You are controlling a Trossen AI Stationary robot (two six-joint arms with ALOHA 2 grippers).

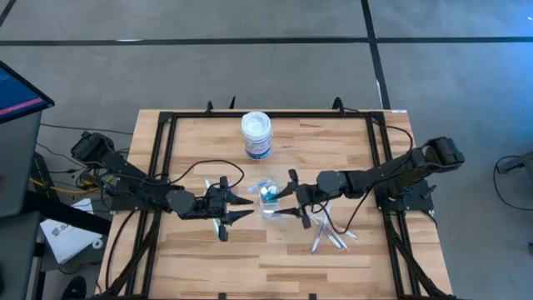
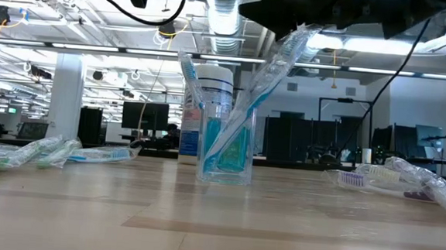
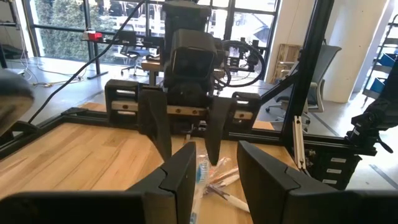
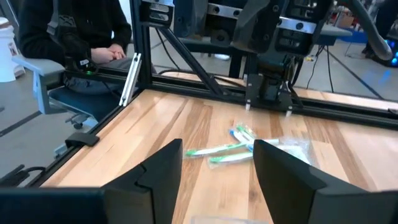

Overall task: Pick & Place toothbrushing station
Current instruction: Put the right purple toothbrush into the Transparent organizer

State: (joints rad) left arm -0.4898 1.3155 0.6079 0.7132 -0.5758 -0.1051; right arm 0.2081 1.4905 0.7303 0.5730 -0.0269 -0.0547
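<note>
Where the two arms meet at the middle of the worktop (image 1: 191,250), a small clear cup (image 2: 226,145) stands upright with wrapped blue and white toothbrushes (image 2: 257,96) leaning in it. A big white jar (image 1: 256,135) stands just behind the cup, and more toothbrushes (image 1: 331,241) lie near it. The left gripper (image 1: 237,208) and right gripper (image 1: 293,200) sit either side of the cup, jaws apart.
</note>
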